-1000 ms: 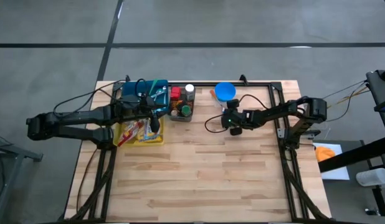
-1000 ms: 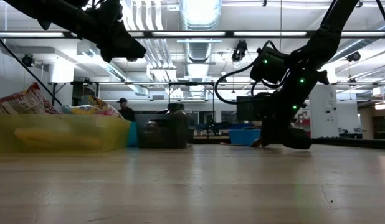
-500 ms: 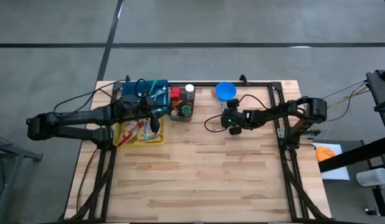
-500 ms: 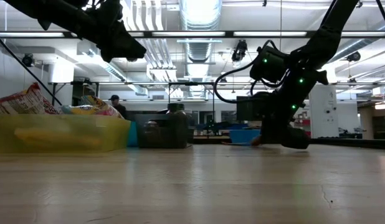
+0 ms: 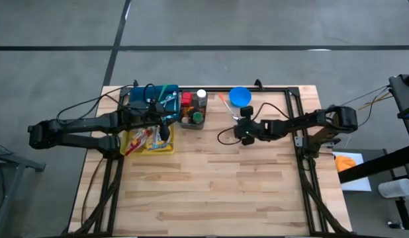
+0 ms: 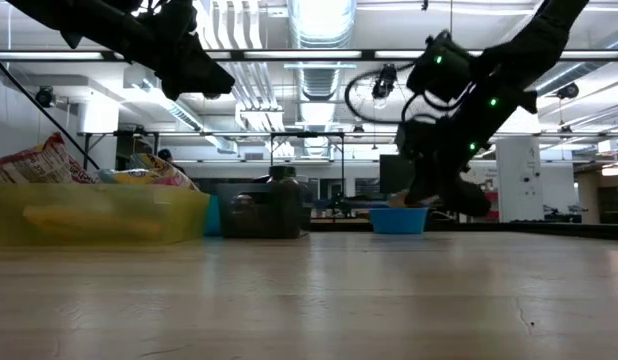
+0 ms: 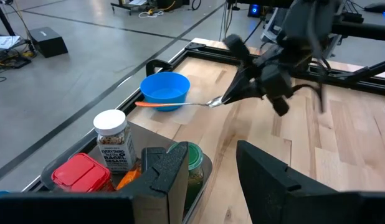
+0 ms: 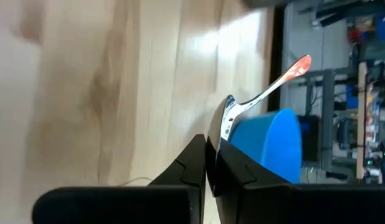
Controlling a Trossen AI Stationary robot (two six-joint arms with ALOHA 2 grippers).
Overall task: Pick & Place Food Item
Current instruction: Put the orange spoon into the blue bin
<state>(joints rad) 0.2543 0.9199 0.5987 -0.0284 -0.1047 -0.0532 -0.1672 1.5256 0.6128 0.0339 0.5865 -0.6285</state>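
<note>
I am seeing the right hand right of centre in the high view, fingers pressed together and pinching the bowl end of a spoon. The spoon's orange handle is pointing up-left in the frame, past the rim of the blue bowl sitting near the surface's far edge. My left hand is hovering over the yellow bin of snack packets at centre left, fingers partly spread and gripping nothing. Beside it a dark tray is holding jars.
</note>
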